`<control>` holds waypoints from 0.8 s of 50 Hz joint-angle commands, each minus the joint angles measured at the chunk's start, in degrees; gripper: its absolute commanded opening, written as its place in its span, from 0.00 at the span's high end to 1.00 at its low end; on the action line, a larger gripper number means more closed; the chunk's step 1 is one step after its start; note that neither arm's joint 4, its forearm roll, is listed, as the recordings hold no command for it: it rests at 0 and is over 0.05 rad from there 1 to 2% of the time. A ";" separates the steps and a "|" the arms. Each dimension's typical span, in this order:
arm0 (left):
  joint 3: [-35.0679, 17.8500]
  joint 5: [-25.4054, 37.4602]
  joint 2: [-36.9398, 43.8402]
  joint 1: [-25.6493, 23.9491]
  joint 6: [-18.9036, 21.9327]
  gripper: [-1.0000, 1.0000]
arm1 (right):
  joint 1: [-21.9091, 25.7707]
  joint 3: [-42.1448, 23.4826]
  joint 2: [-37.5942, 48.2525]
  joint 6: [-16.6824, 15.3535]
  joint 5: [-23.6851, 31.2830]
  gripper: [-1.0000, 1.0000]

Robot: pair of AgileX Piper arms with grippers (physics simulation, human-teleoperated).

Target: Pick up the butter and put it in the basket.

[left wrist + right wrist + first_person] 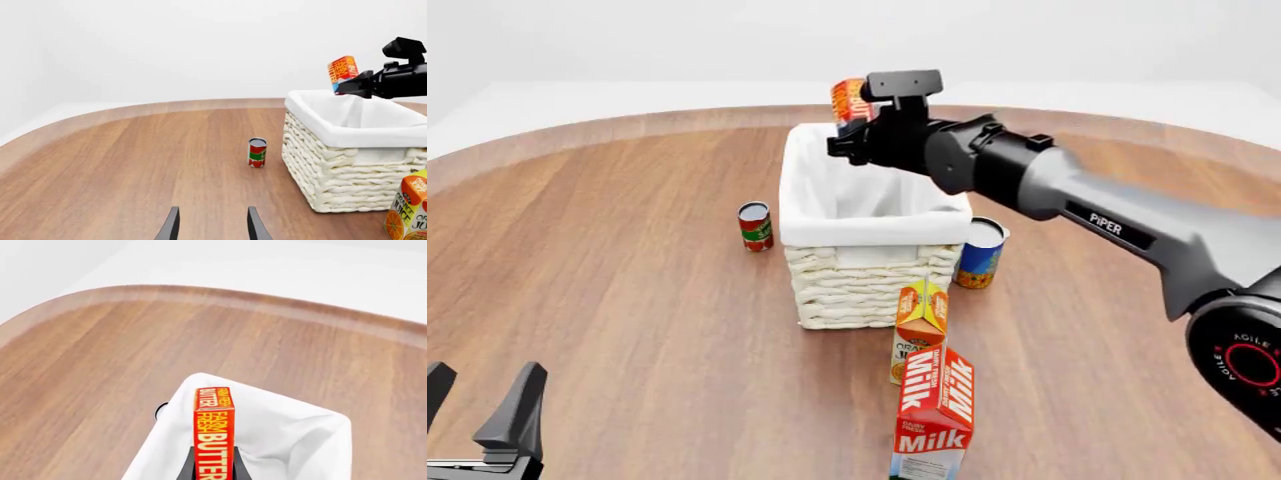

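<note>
The butter (849,99) is a small red box with white and yellow lettering, held over the far rim of the basket (857,285). My right gripper (854,128) is shut on its lower end. In the right wrist view the butter (213,427) stands between the fingers (238,469), above the white liner (293,435). The left wrist view shows the butter (342,71) and the right gripper (343,87) above the basket (347,170). My left gripper (478,405) is open and empty, low near the table's front left, and also shows in its own view (212,227).
A red-green can (755,227) stands left of the basket, and a blue can (980,254) stands to its right. An orange juice carton (920,315) and a milk carton (937,415) stand in front of it. The rectangular wooden table (601,280) spreads to the left.
</note>
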 commanded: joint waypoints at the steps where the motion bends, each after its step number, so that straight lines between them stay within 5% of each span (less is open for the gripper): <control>1: 0.00 0.00 0.00 0.00 0.00 0.00 | -0.04 -1.94 0.60 0.79 -0.51 1.00; 40: 0.00 0.00 0.00 0.00 0.00 0.00 | -2.23 -1.70 1.92 0.81 -1.57 1.00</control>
